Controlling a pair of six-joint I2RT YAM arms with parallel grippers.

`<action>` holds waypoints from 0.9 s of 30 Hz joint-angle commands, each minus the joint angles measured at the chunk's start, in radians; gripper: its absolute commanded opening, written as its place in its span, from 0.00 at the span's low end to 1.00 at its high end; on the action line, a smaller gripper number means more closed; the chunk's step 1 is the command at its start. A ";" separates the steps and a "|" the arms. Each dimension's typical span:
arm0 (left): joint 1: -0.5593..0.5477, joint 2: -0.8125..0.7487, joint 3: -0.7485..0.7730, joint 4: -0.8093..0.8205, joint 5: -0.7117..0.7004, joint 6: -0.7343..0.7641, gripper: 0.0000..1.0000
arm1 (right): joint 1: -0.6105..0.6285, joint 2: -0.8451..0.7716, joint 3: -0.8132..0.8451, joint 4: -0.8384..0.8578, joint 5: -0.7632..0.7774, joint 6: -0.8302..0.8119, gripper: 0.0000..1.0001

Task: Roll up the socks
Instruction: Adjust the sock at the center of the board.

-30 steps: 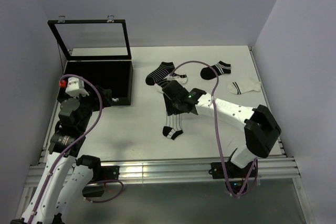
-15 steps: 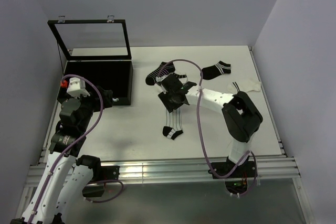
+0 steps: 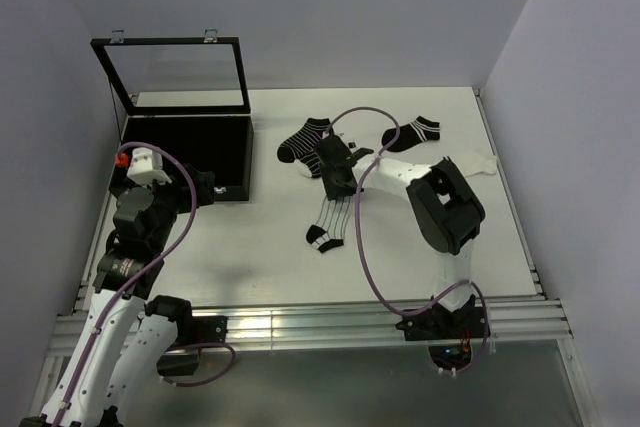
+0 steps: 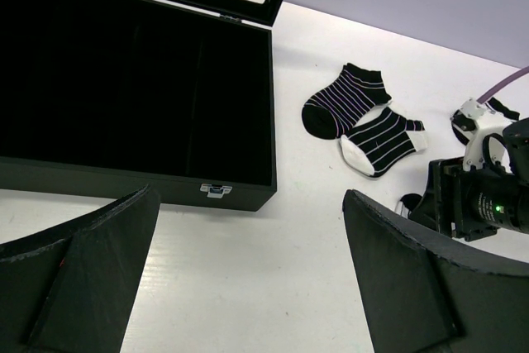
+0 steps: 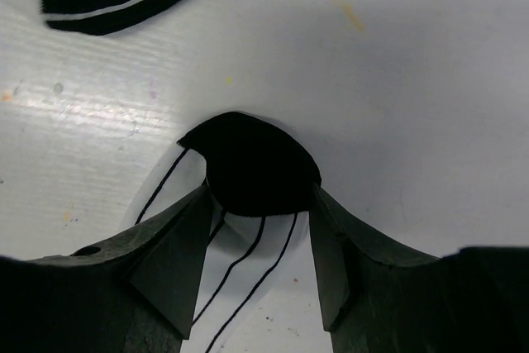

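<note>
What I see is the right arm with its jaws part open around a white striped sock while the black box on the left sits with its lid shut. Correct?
Not quite. The top view shows the black box with its lid open, standing upright at the back. The rest holds: the right arm's jaws are part open around the white striped sock.

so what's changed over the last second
The right gripper, part open around the white striped sock, moved farther out as its elbow folded in, dragging that sock along. The open left gripper, the black box and the far black socks stayed put.
</note>
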 commanded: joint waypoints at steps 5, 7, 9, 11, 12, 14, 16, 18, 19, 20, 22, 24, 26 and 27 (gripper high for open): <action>-0.003 -0.012 0.003 0.048 0.014 -0.002 1.00 | -0.078 -0.012 -0.031 -0.146 0.125 0.288 0.56; -0.003 -0.013 0.001 0.048 0.012 -0.002 1.00 | -0.089 -0.038 -0.056 -0.146 0.128 0.329 0.56; -0.003 -0.012 0.001 0.048 0.012 -0.003 0.99 | -0.090 -0.084 -0.068 -0.133 0.128 0.334 0.56; -0.003 -0.012 0.003 0.051 0.018 -0.006 1.00 | -0.084 -0.176 -0.103 -0.071 0.115 0.313 0.58; -0.003 -0.010 0.001 0.051 0.021 -0.008 0.99 | -0.080 -0.208 -0.117 -0.048 0.112 0.284 0.59; -0.003 -0.010 0.001 0.054 0.027 -0.014 1.00 | -0.064 -0.288 -0.134 -0.005 0.098 0.242 0.59; -0.003 -0.007 0.004 0.054 0.032 -0.020 0.99 | -0.032 -0.333 -0.154 0.031 0.097 0.172 0.59; -0.003 -0.003 0.003 0.055 0.037 -0.023 1.00 | 0.015 -0.389 -0.191 0.055 0.105 0.115 0.58; -0.005 -0.001 0.004 0.055 0.040 -0.028 0.99 | 0.034 -0.403 -0.201 0.072 0.100 0.095 0.56; -0.003 0.000 0.004 0.057 0.040 -0.029 0.99 | 0.054 -0.423 -0.212 0.078 0.102 0.072 0.55; -0.005 0.010 0.009 0.055 0.044 -0.034 0.99 | 0.118 -0.428 -0.226 0.077 0.117 0.034 0.50; -0.003 0.016 0.007 0.055 0.044 -0.036 0.99 | 0.167 -0.422 -0.228 0.065 0.141 0.021 0.42; -0.003 0.017 0.009 0.055 0.044 -0.036 1.00 | 0.230 -0.410 -0.231 0.057 0.155 0.026 0.42; -0.003 0.019 0.010 0.055 0.043 -0.037 1.00 | 0.247 -0.405 -0.241 0.058 0.154 0.027 0.42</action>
